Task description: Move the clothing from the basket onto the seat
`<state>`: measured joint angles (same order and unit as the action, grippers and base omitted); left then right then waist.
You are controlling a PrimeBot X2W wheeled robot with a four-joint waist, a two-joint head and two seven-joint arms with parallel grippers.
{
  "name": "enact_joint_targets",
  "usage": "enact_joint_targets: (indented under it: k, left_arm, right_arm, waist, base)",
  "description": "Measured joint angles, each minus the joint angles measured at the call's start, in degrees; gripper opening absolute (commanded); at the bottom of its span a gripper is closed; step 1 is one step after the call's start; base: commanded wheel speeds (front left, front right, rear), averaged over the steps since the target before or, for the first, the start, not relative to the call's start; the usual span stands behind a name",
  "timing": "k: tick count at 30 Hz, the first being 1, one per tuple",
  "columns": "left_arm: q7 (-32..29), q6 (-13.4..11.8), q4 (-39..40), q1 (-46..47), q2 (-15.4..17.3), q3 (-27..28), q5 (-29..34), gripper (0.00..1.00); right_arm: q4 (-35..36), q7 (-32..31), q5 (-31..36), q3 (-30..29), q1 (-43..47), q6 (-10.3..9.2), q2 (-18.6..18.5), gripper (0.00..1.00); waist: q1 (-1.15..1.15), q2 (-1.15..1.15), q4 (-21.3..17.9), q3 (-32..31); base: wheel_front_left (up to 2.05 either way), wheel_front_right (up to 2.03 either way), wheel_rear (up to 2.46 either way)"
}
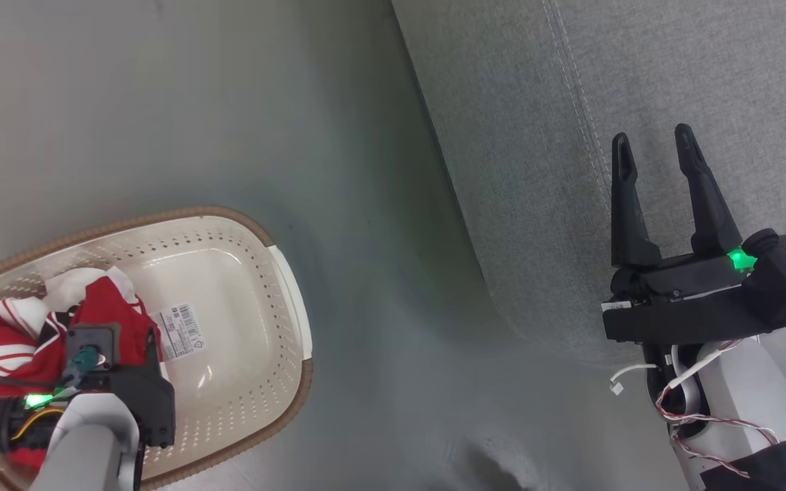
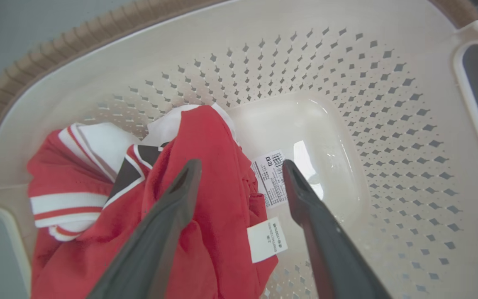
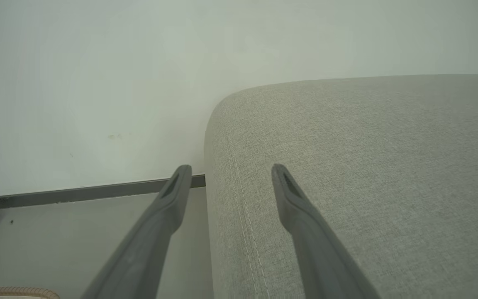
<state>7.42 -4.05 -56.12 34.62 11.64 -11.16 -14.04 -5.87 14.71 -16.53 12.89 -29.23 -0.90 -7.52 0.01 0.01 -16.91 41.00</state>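
Fingers of my left gripper (image 2: pixel 241 166) gape wide, empty, straddling the clothing (image 2: pixel 206 137) heaped in the basket (image 2: pixel 347 62), poised to pinch a fold. My right gripper (image 1: pixel 652 136) hovers open over the seat (image 1: pixel 536 204), out of the way.

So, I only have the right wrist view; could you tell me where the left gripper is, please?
Observer: The left gripper is down inside the basket, its fingers over the clothing.
Operator: Is anything gripped?
Observer: No, its jaws stand wide open, closed on nothing.
Operator: Where does the basket stand?
Observer: On the floor, to the robot's left of the seat, apart from it.
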Motion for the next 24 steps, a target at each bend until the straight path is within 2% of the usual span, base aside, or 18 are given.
enact_joint_targets:
  k: [11, 24]
  left_arm:
    - [-1.44, -2.02, -4.52, 2.79, 2.37, 1.79, 0.02, 1.0]
    - [-6.99, -2.52, -10.37, 4.37, 2.79, 0.86, 1.68, 1.0]
  right_arm:
    - [0.04, 0.0, 0.04, -0.85, -0.92, 1.1, 0.73, 1.0]
    - [-0.05, 0.0, 1.07, -0.83, -1.08, 2.0, 1.49, 1.0]
  waist:
    - [0.0, 0.0, -0.8, 3.05]
    - [-0.01, -0.01, -0.45, 3.53]
  base:
    - [0.0, 0.0, 0.0]
    - [0.0, 0.0, 0.0]
